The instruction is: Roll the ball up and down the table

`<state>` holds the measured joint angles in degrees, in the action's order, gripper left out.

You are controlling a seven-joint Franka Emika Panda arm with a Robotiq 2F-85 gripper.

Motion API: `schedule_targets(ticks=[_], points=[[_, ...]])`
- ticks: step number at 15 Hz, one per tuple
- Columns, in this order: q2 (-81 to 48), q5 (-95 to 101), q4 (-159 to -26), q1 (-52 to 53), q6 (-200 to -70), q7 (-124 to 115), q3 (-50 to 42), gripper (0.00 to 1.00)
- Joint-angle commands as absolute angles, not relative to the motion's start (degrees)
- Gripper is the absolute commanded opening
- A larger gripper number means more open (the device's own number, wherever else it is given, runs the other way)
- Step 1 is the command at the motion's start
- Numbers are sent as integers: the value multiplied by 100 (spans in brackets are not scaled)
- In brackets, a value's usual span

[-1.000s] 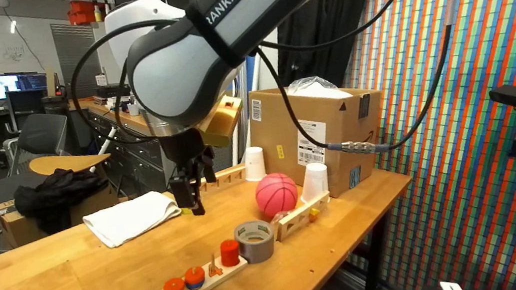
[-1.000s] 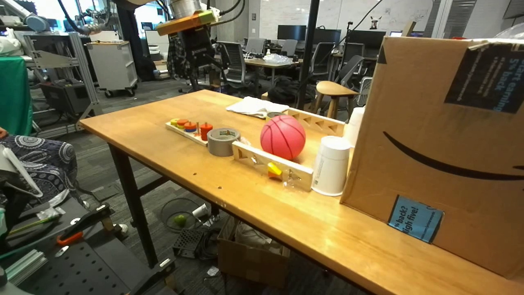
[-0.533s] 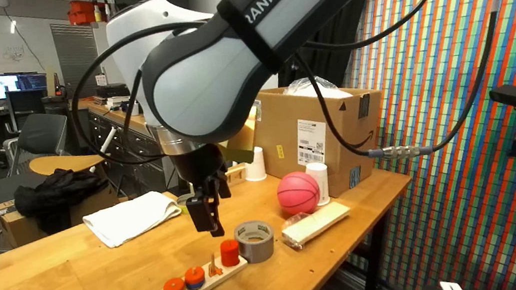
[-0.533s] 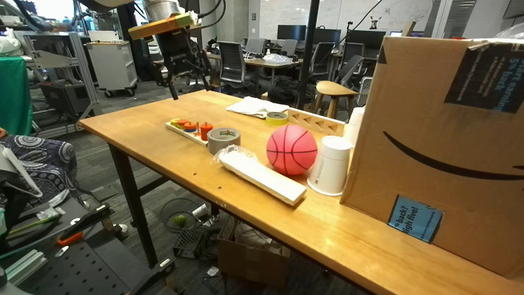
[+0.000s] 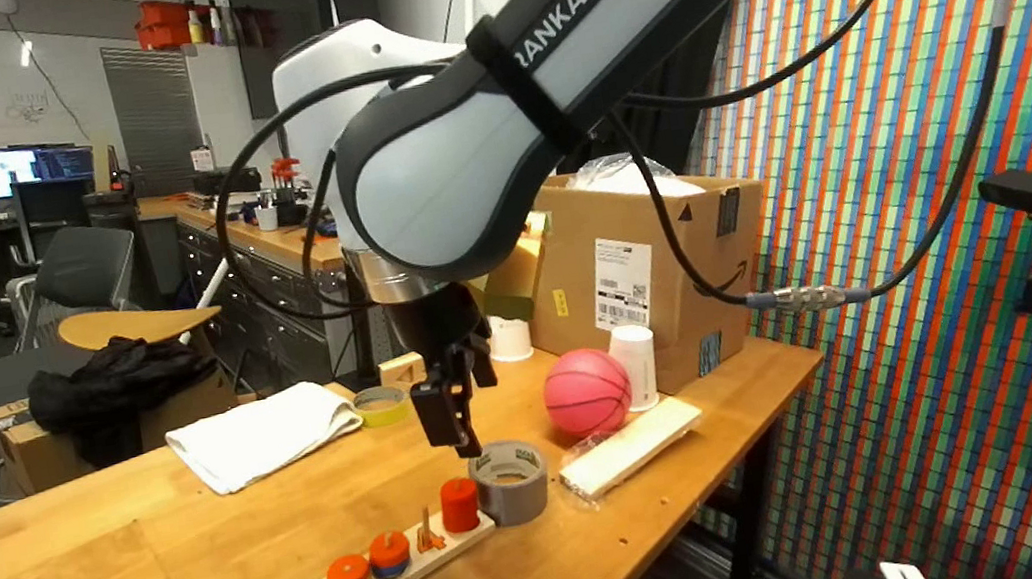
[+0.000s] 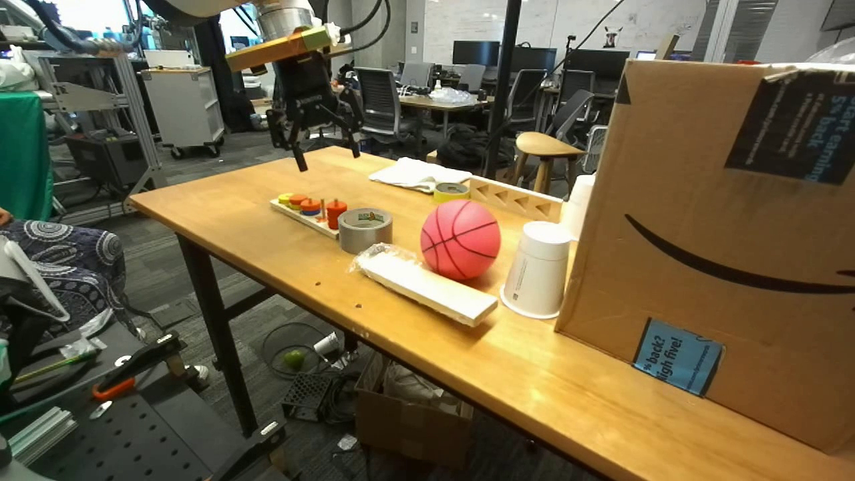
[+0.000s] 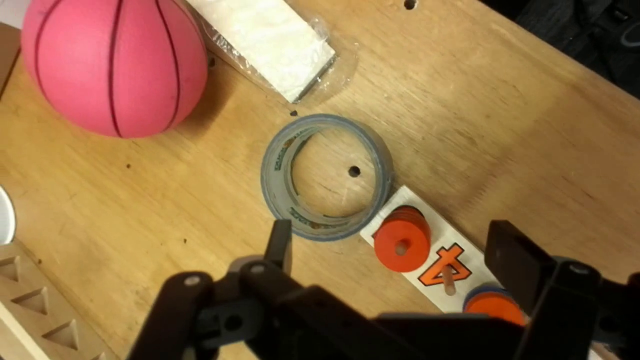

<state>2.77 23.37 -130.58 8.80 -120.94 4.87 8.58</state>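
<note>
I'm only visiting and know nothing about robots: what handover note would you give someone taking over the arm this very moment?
Gripper: open, holding nothing, in the air above the table.
Ball: pink, on the table, apart from the gripper, between the grey tape roll and a white cup, beside the pale wooden strip.
Done: over the last second the ball has shifted and the strip has tipped over.
Left: likely more rolling up and down; completed passes can't be counted from these pictures.
</note>
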Motion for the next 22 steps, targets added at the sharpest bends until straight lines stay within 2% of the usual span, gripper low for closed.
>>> schedule_targets(ticks=[1,13,22], points=[[257,2569,-13061,700,-12066,265,724,100],[-542,2575,-12941,37,-11969,47,-14,100],[-614,2474,-12854,166,-12018,53,90,100]])
